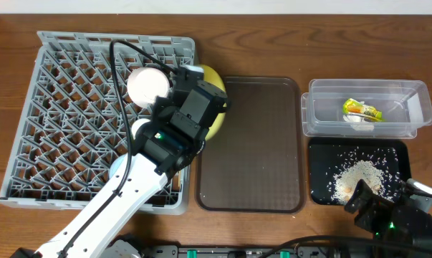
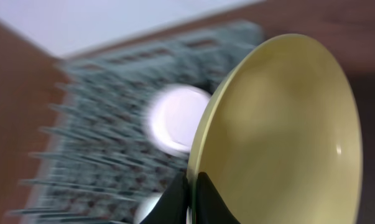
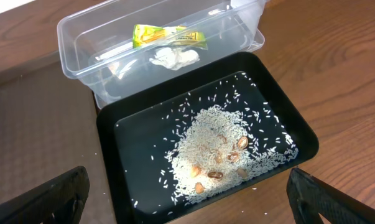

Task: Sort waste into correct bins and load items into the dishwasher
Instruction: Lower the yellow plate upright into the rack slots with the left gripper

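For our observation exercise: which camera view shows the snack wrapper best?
The right wrist view: the snack wrapper lies close and sharp inside the clear tub, print colours visible. Overhead shows it only as a small bright patch in that tub. The left wrist view does not show it.

A shallow black tray [image 3: 134,140] sits at the centre, seen from above. It holds a loose heap of whitish rice [image 3: 206,140] with a few brown bits [image 3: 216,175] mixed in and stray grains scattered around. Touching its far edge is a clear plastic tub [image 3: 81,59] containing a green-yellow snack wrapper [image 3: 168,36] and, just beside it, a crumpled white scrap [image 3: 173,58]. A brown serving tray [image 3: 38,118] lies to the left on the wooden desk [image 3: 336,74]. The right end effector [image 3: 190,196] hangs above with its dark fingers [image 3: 44,199] spread wide, holding nothing.
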Tool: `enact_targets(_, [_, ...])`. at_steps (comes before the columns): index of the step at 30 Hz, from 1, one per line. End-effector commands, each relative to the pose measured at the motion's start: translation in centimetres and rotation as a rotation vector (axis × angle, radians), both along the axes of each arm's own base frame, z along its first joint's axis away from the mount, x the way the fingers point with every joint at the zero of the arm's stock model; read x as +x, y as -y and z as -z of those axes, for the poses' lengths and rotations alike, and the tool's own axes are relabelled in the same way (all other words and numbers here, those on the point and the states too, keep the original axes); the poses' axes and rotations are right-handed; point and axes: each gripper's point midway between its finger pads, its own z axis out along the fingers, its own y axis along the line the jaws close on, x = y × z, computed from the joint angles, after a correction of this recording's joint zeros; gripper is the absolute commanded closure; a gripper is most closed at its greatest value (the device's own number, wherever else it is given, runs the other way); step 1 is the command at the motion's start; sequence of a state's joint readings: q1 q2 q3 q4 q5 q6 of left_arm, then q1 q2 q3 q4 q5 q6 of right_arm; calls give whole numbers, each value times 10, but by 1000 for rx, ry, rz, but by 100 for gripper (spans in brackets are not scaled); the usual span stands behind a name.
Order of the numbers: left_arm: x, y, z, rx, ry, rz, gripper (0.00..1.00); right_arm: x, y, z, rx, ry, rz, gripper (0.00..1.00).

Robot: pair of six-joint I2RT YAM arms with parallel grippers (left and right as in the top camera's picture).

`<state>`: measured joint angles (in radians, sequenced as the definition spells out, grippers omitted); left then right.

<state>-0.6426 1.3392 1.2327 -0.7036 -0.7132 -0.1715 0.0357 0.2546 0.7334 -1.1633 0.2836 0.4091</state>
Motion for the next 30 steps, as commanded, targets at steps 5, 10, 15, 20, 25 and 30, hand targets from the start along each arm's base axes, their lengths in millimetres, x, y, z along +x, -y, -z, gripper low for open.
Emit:
enact_targets(5, [-1,-58,-66,373,221,-267,93,-1,2,-1,1,4,12,1])
enact_targets(10, [4,-60,-78,411,243,-277,93,-1,2,-1,1,4,12,1])
enact_targets(15, [14,-65,-60,377,191,-254,93,-1,2,-1,1,4,12,1])
enact_targets(20, [24,-54,-34,369,131,-197,93,-1,2,-1,1,4,12,1])
enact_targets(25, [33,-46,-3,398,58,-162,93,-1,2,-1,1,4,12,1])
enact_targets(30, [43,-39,28,455,-15,-145,92,-1,2,-2,1,5,12,1])
